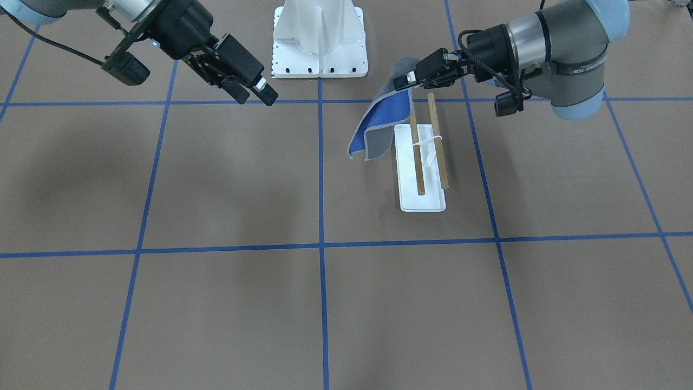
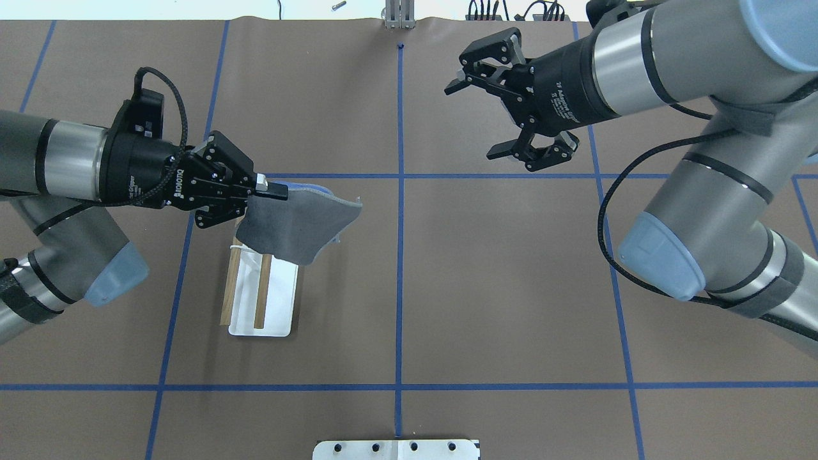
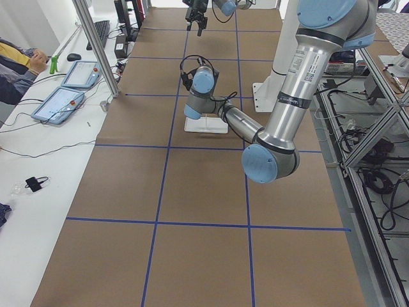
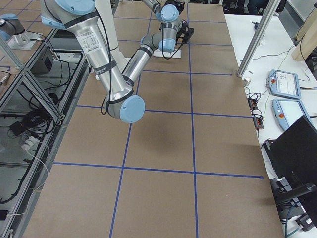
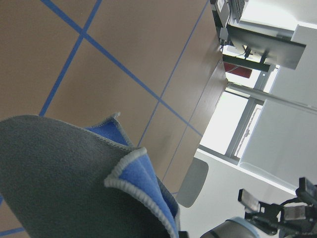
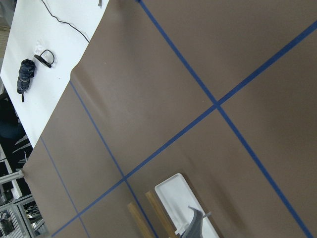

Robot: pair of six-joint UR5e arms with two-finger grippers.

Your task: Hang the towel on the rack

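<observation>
Firmly pinched in left fingers (image 2: 275,190), towel (image 2: 300,223) hangs above rack (image 2: 261,297); right fingers (image 2: 503,151) wide, well apart.

In the overhead view the far end of the rack (image 2: 281,306) is covered by the towel (image 2: 297,223). In the left wrist view the towel is cut off at the bottom and left. In the right wrist view the rack is cut by the bottom edge, and only a tip of the towel is shown. In the left side view the towel is masked by the left arm (image 3: 203,83); in the right side view it is too small to be made out.
</observation>
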